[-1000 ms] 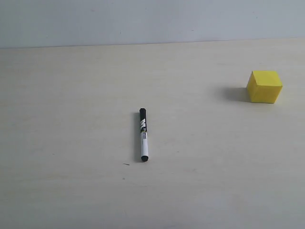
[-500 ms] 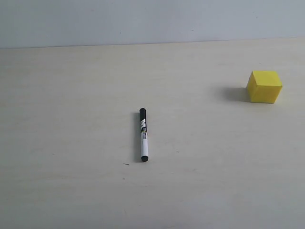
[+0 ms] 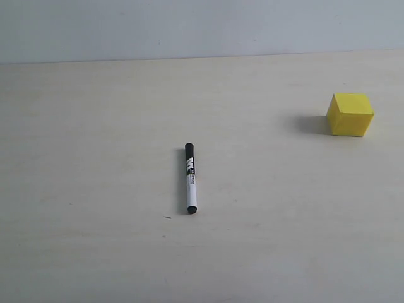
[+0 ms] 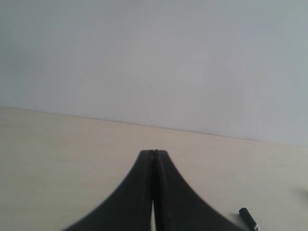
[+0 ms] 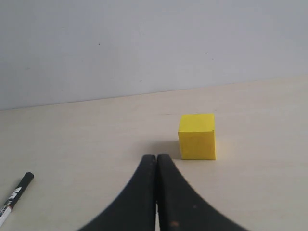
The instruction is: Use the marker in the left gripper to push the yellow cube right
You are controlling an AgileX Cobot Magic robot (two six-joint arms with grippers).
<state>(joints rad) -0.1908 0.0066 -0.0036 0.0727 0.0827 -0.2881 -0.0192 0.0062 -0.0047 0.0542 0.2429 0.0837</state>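
Spanning the scene, the pale table (image 3: 88, 252) carries everything. The left gripper (image 4: 154, 153) and right gripper (image 5: 157, 156) have jaws pressed together, empty. The yellow cube (image 3: 350, 115) sits far right. The marker (image 3: 190, 179) lies mid-table, pointing near-to-far, outside both jaws.

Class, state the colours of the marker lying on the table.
Black cap, white barrel with black print, black end; the marker shows best in the exterior view.

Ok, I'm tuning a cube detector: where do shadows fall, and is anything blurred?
Exterior view: soft even light, the cube casts a faint shadow to its left; marker sharp. Left wrist view: left end effector soft-edged, near the lens. Right wrist view: cube crisp, no glare.
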